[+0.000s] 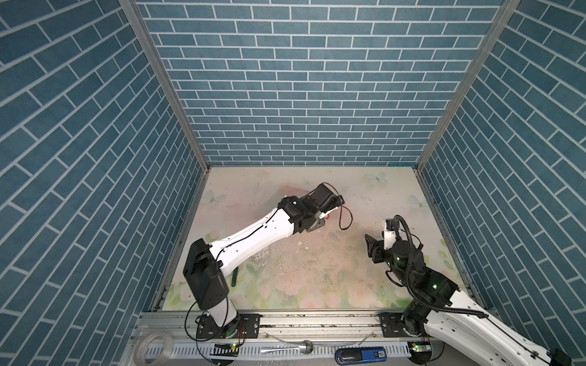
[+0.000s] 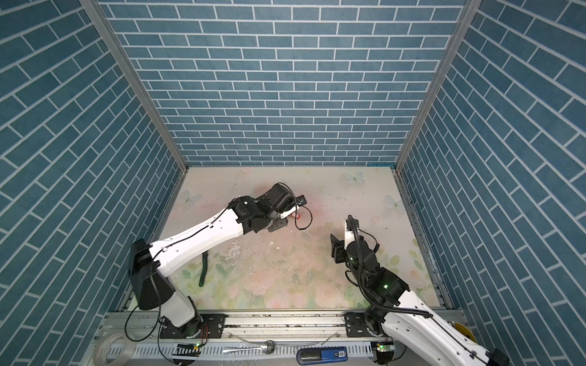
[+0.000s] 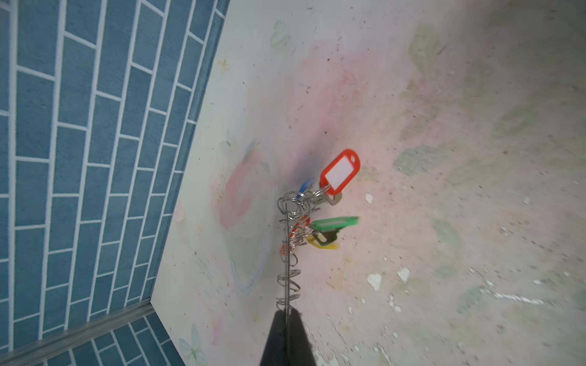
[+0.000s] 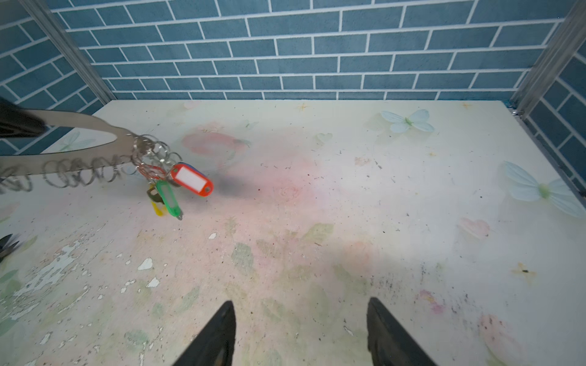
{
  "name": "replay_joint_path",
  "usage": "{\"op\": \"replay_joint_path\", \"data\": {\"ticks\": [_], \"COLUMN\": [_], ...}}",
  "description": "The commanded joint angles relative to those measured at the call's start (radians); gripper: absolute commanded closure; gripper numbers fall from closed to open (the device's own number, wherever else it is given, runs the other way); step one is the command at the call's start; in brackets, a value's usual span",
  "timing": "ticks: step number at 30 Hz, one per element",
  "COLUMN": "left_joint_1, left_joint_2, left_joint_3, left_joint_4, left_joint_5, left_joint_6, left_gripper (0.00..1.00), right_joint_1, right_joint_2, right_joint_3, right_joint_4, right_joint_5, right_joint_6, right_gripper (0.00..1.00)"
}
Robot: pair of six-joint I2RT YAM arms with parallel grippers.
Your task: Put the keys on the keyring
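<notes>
Blue brick walls stand round our flowery worktop. We see the left gripper pinching the keyring by its edge, up over the middle of the worktop. The keys hang from it in a bunch. Our right gripper is spread wide and empty, nearer the right edge.

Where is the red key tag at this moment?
In the left wrist view the red key tag hangs from the keyring, which the left gripper holds edge-on, next to the green tag.
</notes>
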Motion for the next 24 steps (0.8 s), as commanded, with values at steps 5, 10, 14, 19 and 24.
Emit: {"op": "replay_joint_path", "data": {"ticks": [5,10,14,19,24], "left_joint_1": [0.103,0.130,0.109,0.041,-0.021], "left_joint_2": [0.267,0.418,0.411,0.326,0.240], "left_joint_3": [0.177,0.266,0.149,-0.147,-0.326], "left_joint_4": [0.382,0.528,0.630,0.774,0.773], "left_joint_5": [0.005,0.015,0.063,0.145,0.113], "left_joint_6": [0.204,0.326,0.377,0.437,0.420], "left_gripper": [1.00,1.00,1.00,1.00,0.92], "right_joint_1": [-0.003,-0.003,-0.003,-0.003,-0.003], "right_joint_2": [-0.126,-0.169,-0.166,-0.162,-0.118], "right_joint_3": [-0.049,-0.077,-0.067,-0.058,-0.044], "right_joint_4": [-0.114,-0.135,-0.174,-0.153,-0.100], "right_joint_5": [0.127,0.107,0.131,0.160,0.163], "right_joint_6": [0.095,0.122,0.109,0.059,0.007], "right_gripper": [0.33,0.33,0.33,0.32,0.31]}}
